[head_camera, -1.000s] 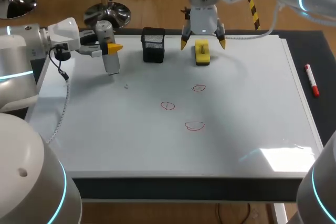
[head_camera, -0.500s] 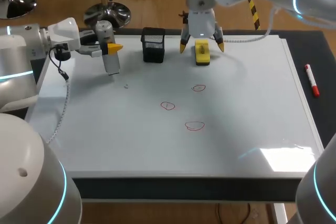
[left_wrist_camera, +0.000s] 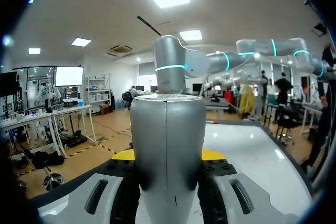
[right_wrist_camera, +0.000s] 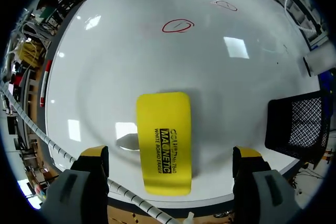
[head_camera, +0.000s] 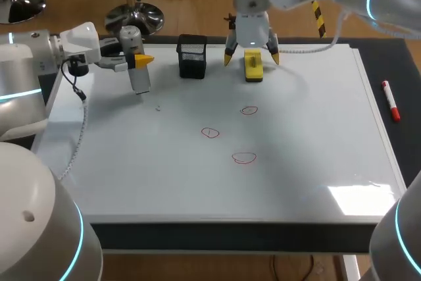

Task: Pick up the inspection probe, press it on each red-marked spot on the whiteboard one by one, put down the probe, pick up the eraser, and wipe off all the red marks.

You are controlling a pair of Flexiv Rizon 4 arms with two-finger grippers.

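1. Upper middle of the head frame: right fingers (head_camera: 251, 58) are spread wide, holding nothing, poised over the yellow eraser (head_camera: 253, 68) lying flat on the whiteboard (head_camera: 316, 129).
2. Eraser sits between the two tips, untouched. Its long axis runs up-down in frame, square to the line between the tips, so closing would likely pinch its long sides.
3. Upper left: left fingers (head_camera: 136, 62) are clamped on the inspection probe (head_camera: 139, 80), upright, off the board.
4. Black mesh basket (head_camera: 192, 56) stands just left of the eraser, apart. Three red marks (head_camera: 210, 133) at centre are unwiped.
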